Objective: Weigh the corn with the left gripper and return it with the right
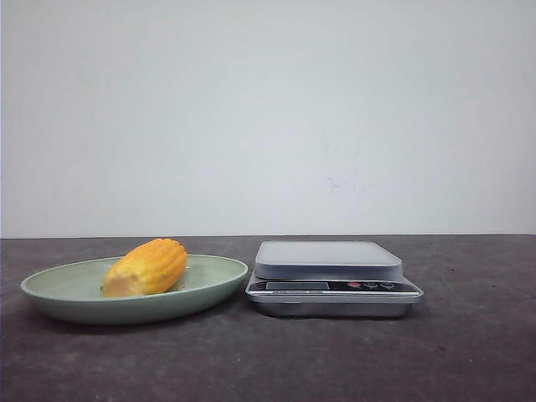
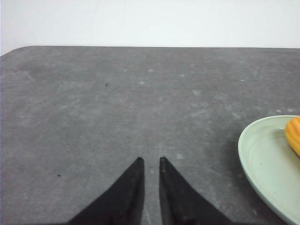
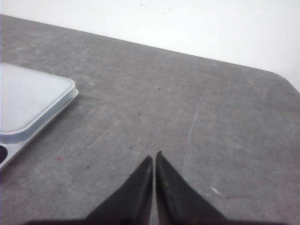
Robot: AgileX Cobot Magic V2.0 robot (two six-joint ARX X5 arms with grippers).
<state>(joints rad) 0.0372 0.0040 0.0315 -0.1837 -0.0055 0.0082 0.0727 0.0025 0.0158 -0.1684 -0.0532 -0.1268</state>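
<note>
The corn (image 1: 146, 267), a stubby yellow-orange cob piece, lies on the pale green plate (image 1: 59, 293) at the left of the front view, its paler cut end toward me. Its edge shows in the left wrist view (image 2: 294, 134) on the plate's rim (image 2: 248, 159). The silver kitchen scale (image 1: 328, 260) stands just right of the plate with nothing on its platform, and its corner shows in the right wrist view (image 3: 28, 101). My left gripper (image 2: 150, 160) hangs over bare table left of the plate, empty, with only a narrow slit between its tips. My right gripper (image 3: 154, 156) is shut and empty over bare table right of the scale.
The dark grey table (image 1: 469, 352) ends at a white wall behind. The table's rounded far corners show in both wrist views. Neither arm shows in the front view.
</note>
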